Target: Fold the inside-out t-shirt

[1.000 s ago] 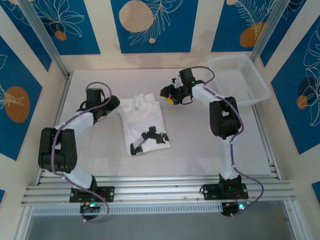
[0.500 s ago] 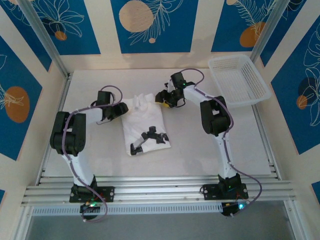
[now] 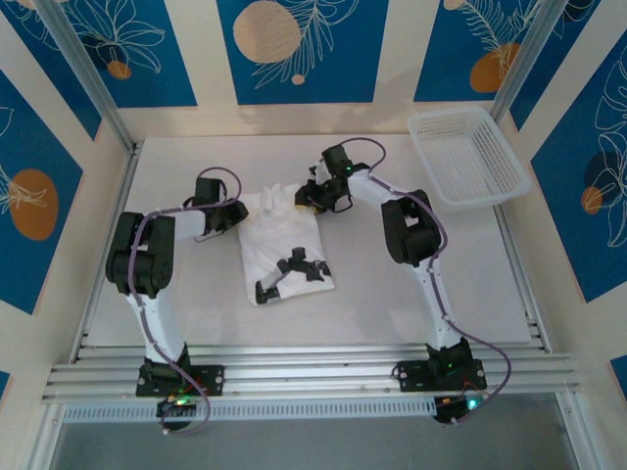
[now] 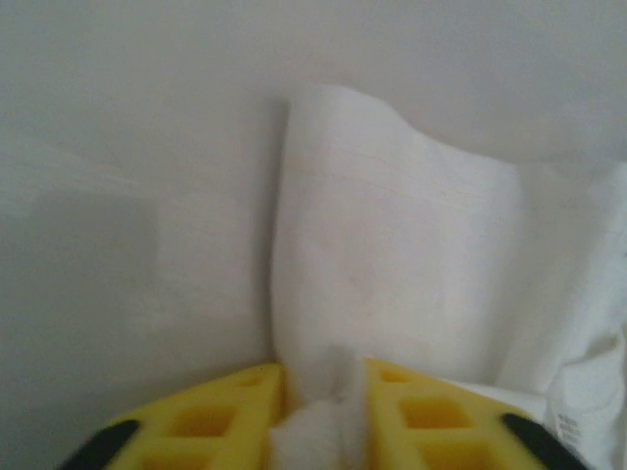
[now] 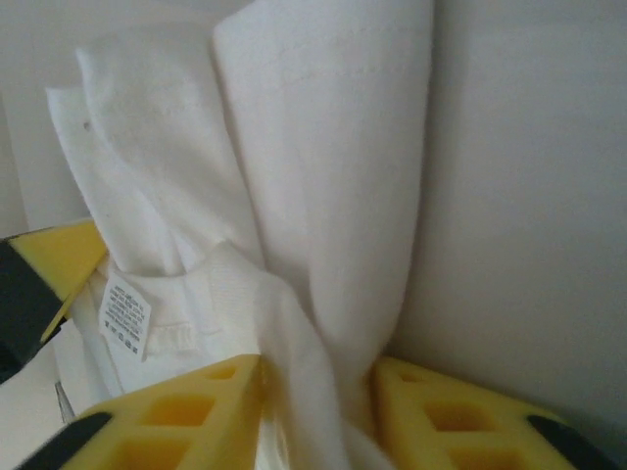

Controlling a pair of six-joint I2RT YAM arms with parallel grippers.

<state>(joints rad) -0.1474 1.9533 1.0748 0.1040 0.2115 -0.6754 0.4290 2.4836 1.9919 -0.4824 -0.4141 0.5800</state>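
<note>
White t-shirt (image 3: pixel 284 245) lying folded mid-table (image 3: pixel 392 284), left gripper (image 3: pixel 238 210) at its far left corner, jaws pinching cloth, right gripper (image 3: pixel 313 195) at far right corner, likewise clamping a fold (care label (image 5: pixel 125 315) beside it), basket (image 3: pixel 468 157) well apart.

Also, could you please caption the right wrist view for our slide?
Right gripper pinching a fold of the white t-shirt, care label showing.

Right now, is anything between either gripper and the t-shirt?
Nothing visible does. The left gripper and the right gripper each have t-shirt cloth pinched in their jaws, at its far end. The basket stands apart at the far right.
</note>
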